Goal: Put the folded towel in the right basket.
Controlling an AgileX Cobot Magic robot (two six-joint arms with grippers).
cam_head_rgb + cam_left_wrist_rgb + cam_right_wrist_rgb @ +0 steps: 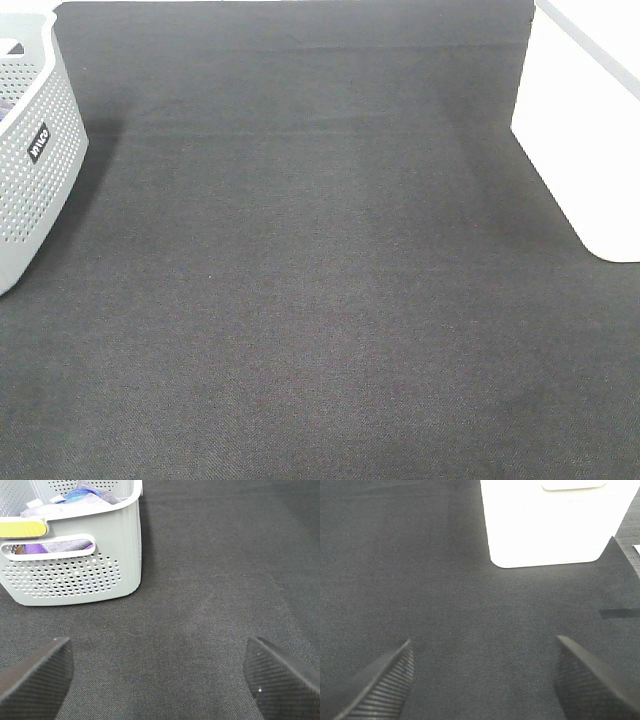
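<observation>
From the high camera, the right basket [585, 130] is seen at the right edge of the dark mat [320, 300], the grey perforated basket [35, 150] at the left edge. The folded towel cannot be seen.

In the left wrist view, the left gripper [160, 675] is spread wide and nothing is held.

In the right wrist view, the right gripper [482, 680] is also spread wide and empty, before the white basket [550, 525].

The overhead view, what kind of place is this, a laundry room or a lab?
Probably a lab test bench staged for laundry sorting: a dark felt-like tabletop, a grey perforated basket holding cloths on the left, and a plain white bin on the right. No room fixtures show.
</observation>
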